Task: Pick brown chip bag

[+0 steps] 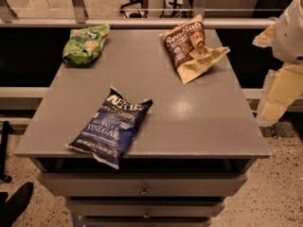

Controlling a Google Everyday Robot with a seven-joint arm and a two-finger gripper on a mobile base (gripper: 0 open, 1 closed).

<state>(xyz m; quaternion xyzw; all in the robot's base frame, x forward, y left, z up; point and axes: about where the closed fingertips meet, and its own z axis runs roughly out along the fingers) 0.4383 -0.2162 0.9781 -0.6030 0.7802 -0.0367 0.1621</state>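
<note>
Currently your pale yellow, blocky gripper [277, 96] hangs off the right-hand side of the grey flat-topped desk [189, 112], beyond its edge and below the white rounded arm shell [293, 32]. You cannot tell from this view how far apart the jaws stand. They have hold of no bag, since all three bags lie on the desk, apart from them. That spot beside the desk probably gives the camera a free line to the top, so you can look over the bags before committing.

Nearest to the gripper is your target, the crinkled brown chip bag [191, 48] with white Sea Salt lettering and tan-yellow edges. It lies flat in the far right corner of the desk, its tan lower end fanned out toward the right edge. Because it is on the gripper's side, it looks reachable without passing over anything else.

Further out, the dark blue foil bag [111, 126] marked Vinegar lies left of centre, its lower end reaching the front edge. The crumpled green bag [85, 44] sits at the far left corner. Both are well apart from the brown one, so your reach should not disturb them. Grey drawer fronts [144, 188] stack below the top.
</note>
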